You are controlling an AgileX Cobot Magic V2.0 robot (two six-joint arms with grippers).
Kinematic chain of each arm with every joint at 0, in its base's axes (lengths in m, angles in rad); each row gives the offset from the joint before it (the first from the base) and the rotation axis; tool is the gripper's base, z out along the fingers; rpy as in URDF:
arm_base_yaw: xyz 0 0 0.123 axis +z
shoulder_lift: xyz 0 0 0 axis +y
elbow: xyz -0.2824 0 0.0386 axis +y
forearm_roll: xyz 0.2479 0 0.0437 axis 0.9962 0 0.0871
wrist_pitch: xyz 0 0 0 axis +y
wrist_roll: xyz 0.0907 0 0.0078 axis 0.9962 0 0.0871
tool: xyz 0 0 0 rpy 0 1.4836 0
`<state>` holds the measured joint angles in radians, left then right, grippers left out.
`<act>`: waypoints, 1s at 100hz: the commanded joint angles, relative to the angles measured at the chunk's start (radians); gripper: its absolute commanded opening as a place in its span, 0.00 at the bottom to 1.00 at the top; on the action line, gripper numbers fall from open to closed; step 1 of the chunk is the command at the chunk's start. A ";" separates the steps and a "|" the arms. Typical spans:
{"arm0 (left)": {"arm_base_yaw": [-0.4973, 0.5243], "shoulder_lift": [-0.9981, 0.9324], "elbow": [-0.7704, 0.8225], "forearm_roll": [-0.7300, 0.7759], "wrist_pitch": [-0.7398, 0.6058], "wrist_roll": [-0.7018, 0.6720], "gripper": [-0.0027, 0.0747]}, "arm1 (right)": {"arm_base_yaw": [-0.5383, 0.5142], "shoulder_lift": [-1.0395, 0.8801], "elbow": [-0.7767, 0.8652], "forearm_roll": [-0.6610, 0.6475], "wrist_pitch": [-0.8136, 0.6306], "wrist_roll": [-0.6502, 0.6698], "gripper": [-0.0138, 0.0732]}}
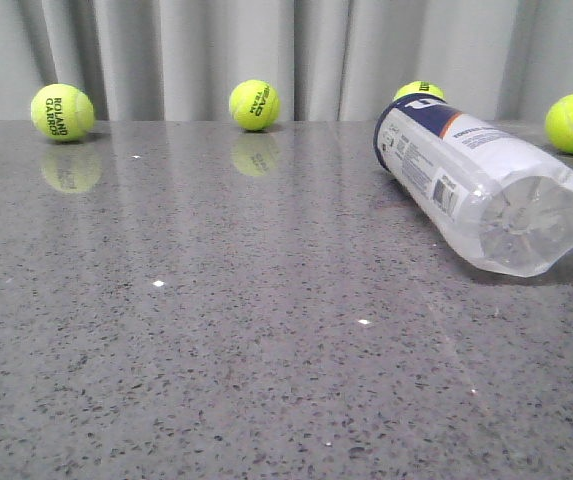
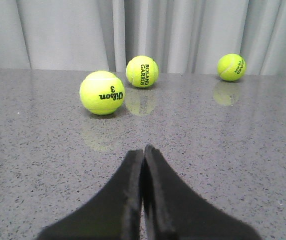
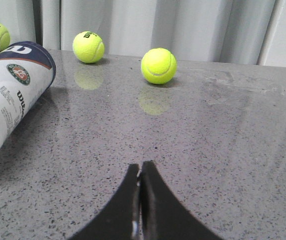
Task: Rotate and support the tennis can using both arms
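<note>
We note the tennis can (image 1: 476,185) lying on its side on the surface (image 1: 216,330), right of centre, untouched, since our left tool (image 2: 143,152) and right tool (image 3: 141,169) are both pinched closed, empty, apart from it.

You see a clear can (image 1: 478,180) with a white and navy label and an orange stripe, yellow-green balls (image 1: 62,112) with black lettering, a grey speckled table (image 1: 216,330), and black grippers (image 2: 143,156).
</note>
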<state>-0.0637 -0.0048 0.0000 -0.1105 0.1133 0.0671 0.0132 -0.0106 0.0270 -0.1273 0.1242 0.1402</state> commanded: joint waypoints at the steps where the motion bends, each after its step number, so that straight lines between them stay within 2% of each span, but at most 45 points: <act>1: -0.010 -0.034 0.043 -0.004 -0.073 -0.009 0.01 | 0.003 -0.029 -0.017 -0.002 -0.072 -0.001 0.08; 54: -0.010 -0.034 0.043 -0.004 -0.073 -0.009 0.01 | 0.003 -0.029 -0.017 -0.002 -0.074 -0.001 0.08; 100: -0.010 -0.034 0.043 -0.004 -0.073 -0.009 0.01 | 0.003 -0.029 -0.025 -0.002 -0.159 -0.001 0.08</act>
<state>-0.0637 -0.0048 0.0000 -0.1105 0.1133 0.0671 0.0132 -0.0106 0.0270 -0.1273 0.0733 0.1402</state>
